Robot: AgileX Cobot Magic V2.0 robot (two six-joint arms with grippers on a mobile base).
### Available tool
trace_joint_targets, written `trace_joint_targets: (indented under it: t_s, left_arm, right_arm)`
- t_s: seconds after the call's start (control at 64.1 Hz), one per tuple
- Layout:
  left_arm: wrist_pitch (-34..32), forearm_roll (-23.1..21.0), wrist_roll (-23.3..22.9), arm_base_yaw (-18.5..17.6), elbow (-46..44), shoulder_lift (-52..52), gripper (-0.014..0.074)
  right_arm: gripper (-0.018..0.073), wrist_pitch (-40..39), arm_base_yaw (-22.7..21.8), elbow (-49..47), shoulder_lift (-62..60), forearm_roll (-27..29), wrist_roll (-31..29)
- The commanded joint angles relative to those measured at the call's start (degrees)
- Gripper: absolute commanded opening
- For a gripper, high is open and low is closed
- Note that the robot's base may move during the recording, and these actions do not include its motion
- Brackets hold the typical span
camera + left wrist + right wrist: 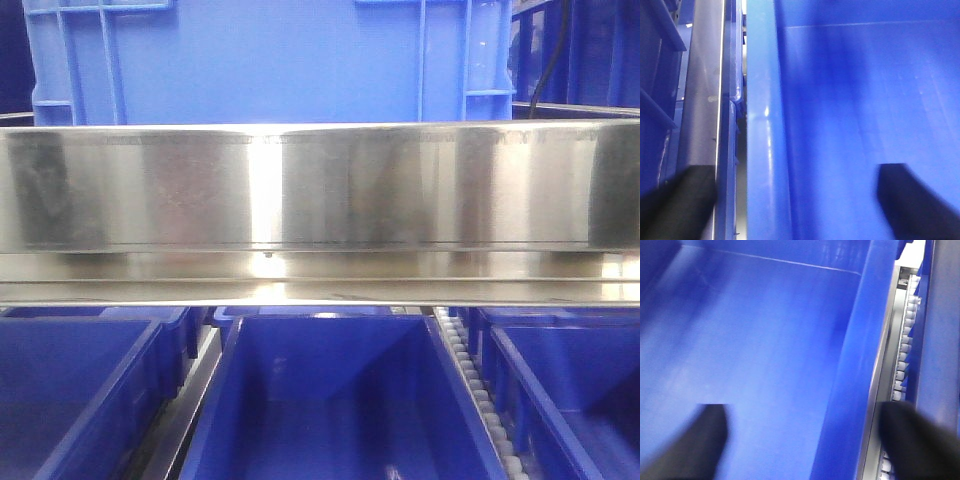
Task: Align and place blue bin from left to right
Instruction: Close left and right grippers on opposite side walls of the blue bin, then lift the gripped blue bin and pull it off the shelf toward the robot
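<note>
Straddling opposite walls of the blue bin (340, 400), centred above the steel rail (320, 190), left gripper (795, 205) and right gripper (807, 440) stand unclosed; uneven clamping could skew it onto the roller track (904, 360)

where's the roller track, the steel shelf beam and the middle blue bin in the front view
roller track (479, 390): front view, on the white rollers right of the bin
steel shelf beam (320, 190): front view, middle of its shiny face
middle blue bin (340, 350): front view, on its inner back wall

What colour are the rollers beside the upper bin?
White; the rollers show best in the right wrist view.
</note>
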Motion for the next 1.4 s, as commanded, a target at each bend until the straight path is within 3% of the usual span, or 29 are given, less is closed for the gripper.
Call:
trace_joint_targets:
  t_s: [0.0,0.172,0.265,0.843,0.999,1.218,1.389]
  left_arm:
    - [-0.46,0.11,0.16,0.08,-0.29,-0.06,0.0329]
    - [-0.46,0.23,0.16,0.08,-0.29,-0.06,-0.0044]
    - [-0.46,0.23,0.26,0.08,-0.29,-0.06,0.0004]
    - [-0.46,0.73,0.39,-0.02,-0.39,-3.81,-0.001]
    - [-0.46,2.04,0.39,-1.18,-0.39,-7.2,-0.001]
    - [-0.46,7.32,0.39,-4.65,-0.39,-11.46,-0.001]
    - [-0.46,7.58,-0.52,-6.53,-0.39,-13.95,-0.001]
  right_arm:
    - [0.0247,0.25,0.0,-0.45,-0.2,-0.6,0.11]
    - [-0.0105,1.45,0.0,-0.45,-0.2,-0.6,0.11]
    - [-0.0066,1.65,0.0,-0.45,-0.2,-0.72,0.11]
    - [-0.0073,2.12,0.05,-0.55,-2.45,-2.4,0.24]
    - [-0.0073,2.33,0.05,-0.55,-5.31,-4.17,0.24]
    - [-0.0073,2.43,0.81,-0.55,-9.86,-7.91,0.24]
    - [-0.0073,2.05,1.88,-0.55,-13.05,-9.9,0.24]
